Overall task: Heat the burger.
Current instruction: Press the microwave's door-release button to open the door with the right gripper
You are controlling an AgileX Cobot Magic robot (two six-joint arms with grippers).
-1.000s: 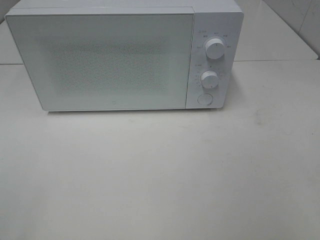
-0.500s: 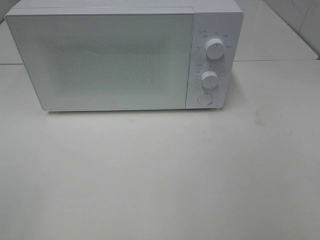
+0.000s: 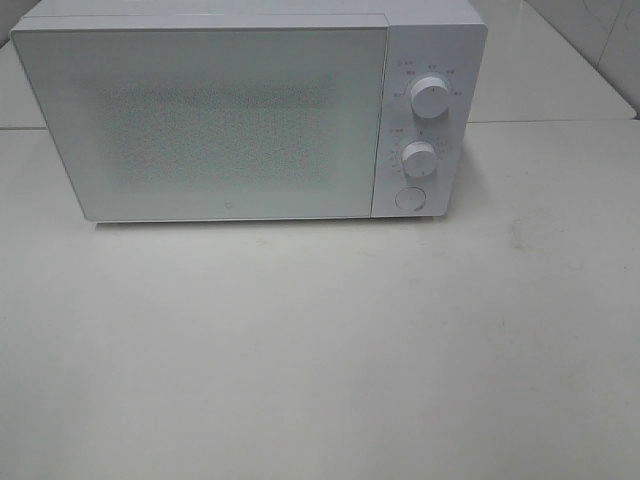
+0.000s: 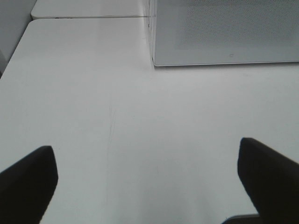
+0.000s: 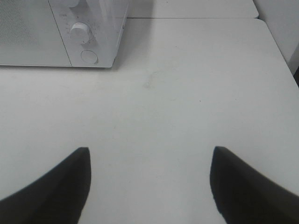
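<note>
The burger is out of view in every frame. A white microwave [image 3: 250, 110] stands at the back of the table with its door [image 3: 215, 120] closed; its corner also shows in the left wrist view [image 4: 224, 32] and the right wrist view [image 5: 60, 32]. Neither arm appears in the high view. My left gripper [image 4: 147, 175] hovers over bare table in front of the microwave's left corner, jaws wide open and empty. My right gripper [image 5: 149, 179] hangs over the table in front of the control panel, also open and empty.
The microwave's panel carries two round knobs [image 3: 430, 97] [image 3: 419, 158] and a round button [image 3: 408, 198]. The white table [image 3: 320, 340] spreads in front of it. A faint smudge [image 5: 150, 84] marks the table right of the microwave. A table seam runs behind.
</note>
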